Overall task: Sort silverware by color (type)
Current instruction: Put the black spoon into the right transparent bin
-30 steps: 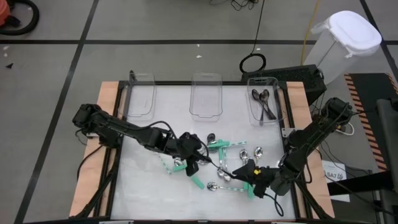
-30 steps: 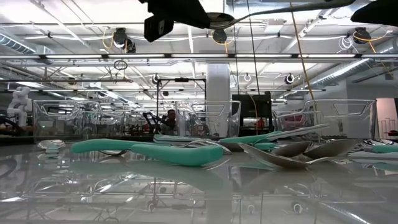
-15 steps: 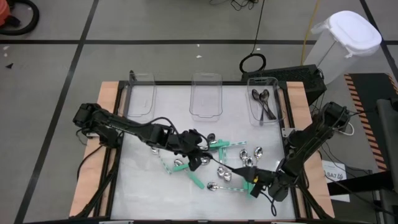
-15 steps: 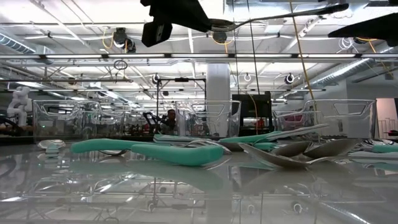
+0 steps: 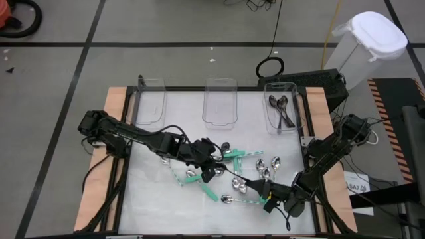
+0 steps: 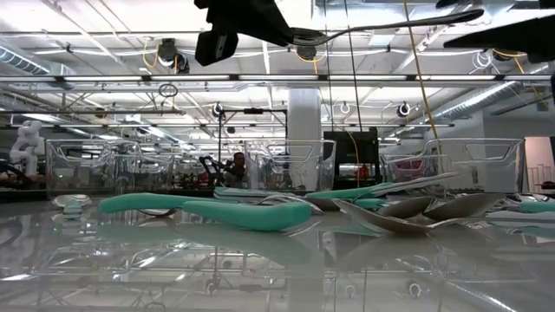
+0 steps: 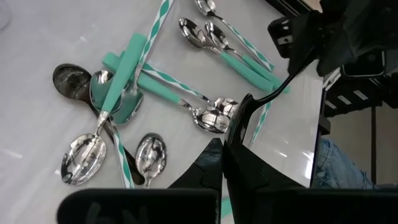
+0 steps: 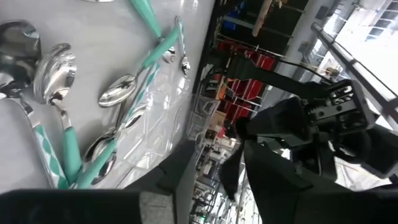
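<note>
My left gripper (image 5: 211, 167) hangs over the middle of the table, shut on a dark spoon (image 5: 239, 180) that is held in the air. The spoon's handle runs toward the near right and ends at my right gripper (image 5: 266, 193). In the right wrist view the right gripper's fingers (image 8: 180, 171) stand apart with the handle's end (image 8: 229, 174) between them; whether they touch it I cannot tell. Below lie several teal-handled spoons (image 7: 124, 68) and silver spoons (image 7: 84, 155), loose on the tabletop. My left gripper pinches the dark spoon at its bowl end (image 7: 238, 124) between its two fingers, coming from the table's left and slanting down. The spoon is lifted clear of the table, and its handle (image 6: 390, 23) sticks out nearly level toward my right gripper.
Three clear bins stand along the far edge: a left bin (image 5: 151, 101), a middle bin (image 5: 220, 103), and a right bin (image 5: 282, 114) with dark spoons in it. The spoon pile (image 5: 232, 159) fills the table's middle. A white lidded container (image 5: 372, 40) stands off the table, far right.
My right gripper has sunk a little toward the near edge and rolled, coming in around the free end of the dark spoon's handle. My left gripper has stayed in place and rolled slightly with the spoon.
</note>
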